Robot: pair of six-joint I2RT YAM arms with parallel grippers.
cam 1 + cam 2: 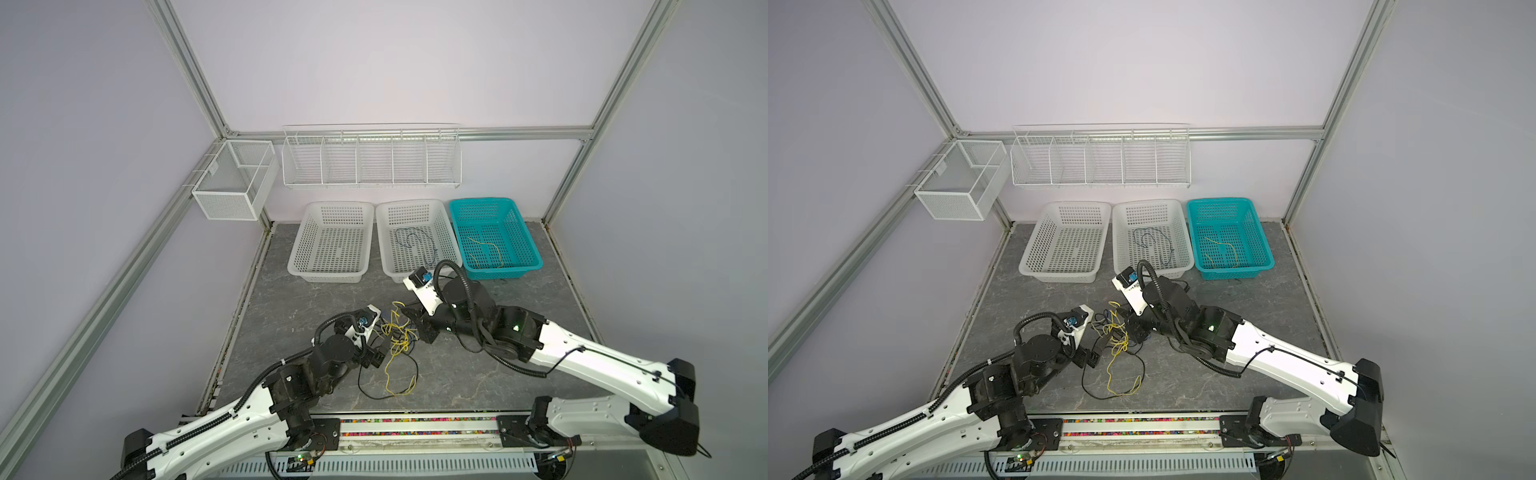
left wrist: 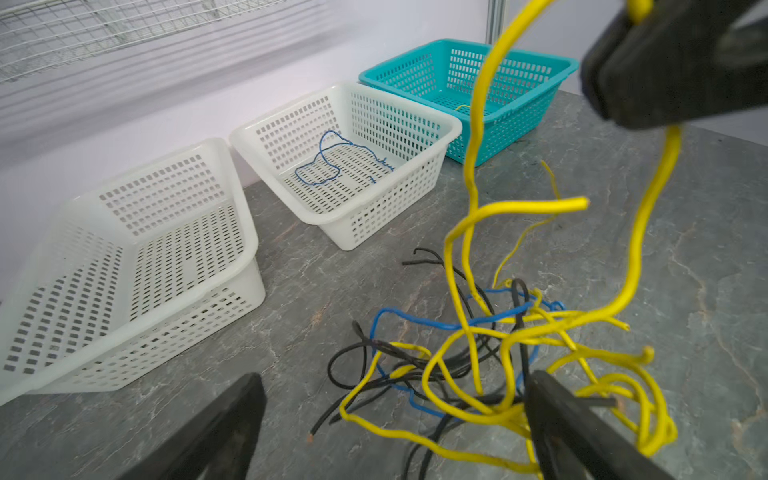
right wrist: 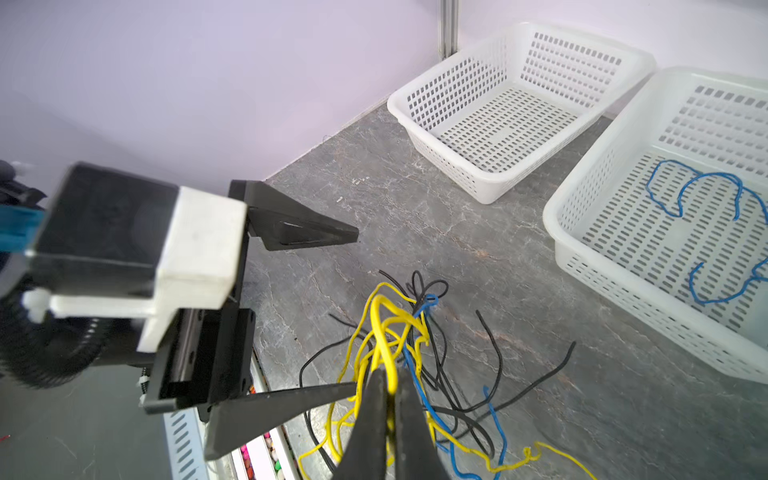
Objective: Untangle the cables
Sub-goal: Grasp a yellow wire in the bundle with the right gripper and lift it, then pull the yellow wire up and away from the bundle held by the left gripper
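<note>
Your right claw (image 3: 388,401) pinches a yellow cable (image 3: 379,328), your left claw (image 2: 395,378) gapes wide; the cables (image 1: 397,338) look light, limp and prone to snag, so take hold near free ends.

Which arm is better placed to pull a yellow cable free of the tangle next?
Right. The right gripper is shut on a yellow cable above the tangle; the left gripper is open and holds nothing.

The surface (image 1: 332,299) is a grey, marble-veined slab. Three perforated baskets stand on it in a row along the rear edge: a left white basket (image 1: 305,245), a middle white basket (image 1: 446,237) just beside it, and a teal basket (image 1: 519,232) at the right. Black, blue and yellow cables (image 1: 397,332) lie tangled near the front middle.
</note>
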